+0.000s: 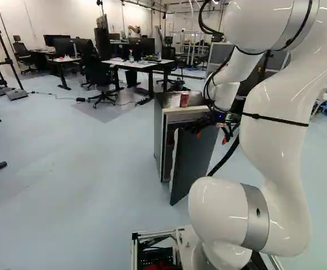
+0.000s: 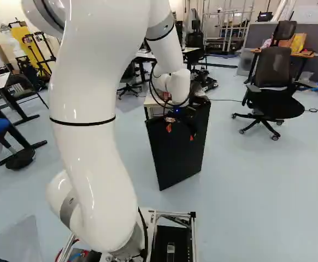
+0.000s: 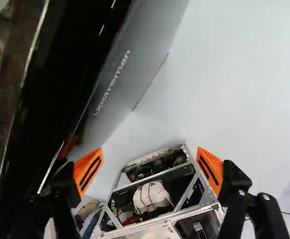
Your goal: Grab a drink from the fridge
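The small fridge (image 1: 159,121) stands ahead of the base, left of the arm (image 1: 276,135) in the left base view, its dark door (image 1: 194,160) swung partly out from the cabinet. A red can (image 1: 184,99) is on top of the fridge, near its front; whether any drinks are inside, I cannot tell. The claw (image 2: 180,133) points downward at the upper part of the door, and in the wrist view its two fingers are spread wide, with nothing gripped between them. One orange pad (image 3: 88,172) is close beside the dark edge of the door, though whether they touch I cannot tell; the other pad (image 3: 210,170) is out over the pale floor (image 3: 234,89). Beyond the fingers, the wrist view shows the metal frame (image 3: 157,175) of the moving base, with a white object (image 3: 152,197) strapped in black inside it. Behind the fridge, at the upper left of the left base view, are a desk (image 1: 135,64) and office chairs. A black office chair (image 2: 274,68) stands well apart from the fridge, at the right of the right base view.
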